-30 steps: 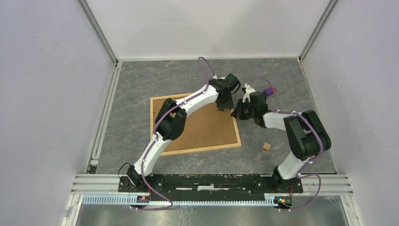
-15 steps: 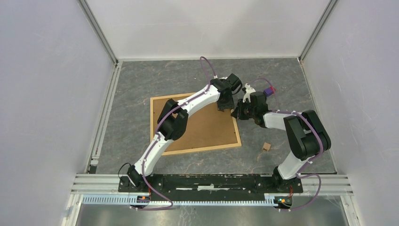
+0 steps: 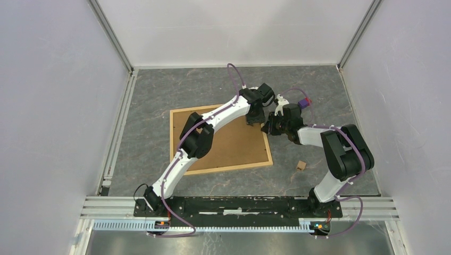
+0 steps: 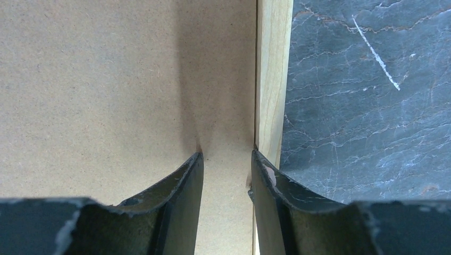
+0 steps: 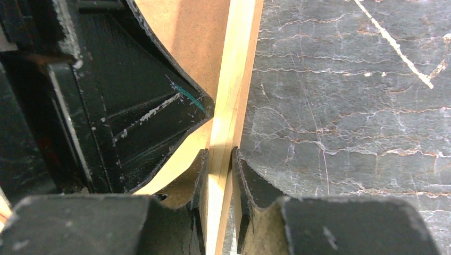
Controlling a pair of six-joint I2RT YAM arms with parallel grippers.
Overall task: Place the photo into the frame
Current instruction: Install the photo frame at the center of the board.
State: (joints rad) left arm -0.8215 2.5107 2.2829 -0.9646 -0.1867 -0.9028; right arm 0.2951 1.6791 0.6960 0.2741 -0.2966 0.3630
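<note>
Looking at exactly one frame [image 3: 239, 149] here, lying flat and back side up on the grey marbled table [image 3: 159, 95], roughly mid-table, a bit left of centre and turned slightly off square. Seeing its brown fibreboard panel [image 4: 106, 79] facing up, with the thin light wood strip [image 4: 272, 79] running around it.

Counting two arms, and finding both at the same spot: the frame's right edge, short of the far corner.

Finding the left gripper [image 4: 226, 159] right over that edge, pointing down, with its jaws apart and nothing pinched between them, so hanging open. Going by the left wrist view, seeing one fingertip [image 4: 194, 162] touching down on the panel and the other at the seam between panel and wood strip, with only bare board in the gap.

Seeing the right gripper [image 5: 219, 156] coming in from the right and clamping the wood strip on the frame's right edge, one finger on the panel side and one on the outer side over the table, both pressing on the wood. So calling that one closed and gripping the frame. Also catching one black finger of the left gripper in the right wrist view, just beside that grip and over the panel.

Putting the two grippers nearly touching each other at that edge.

Spotting one small wooden block [image 3: 301, 166] too, lying on the table near the right arm, off the frame's near right corner and apart from it.
</note>
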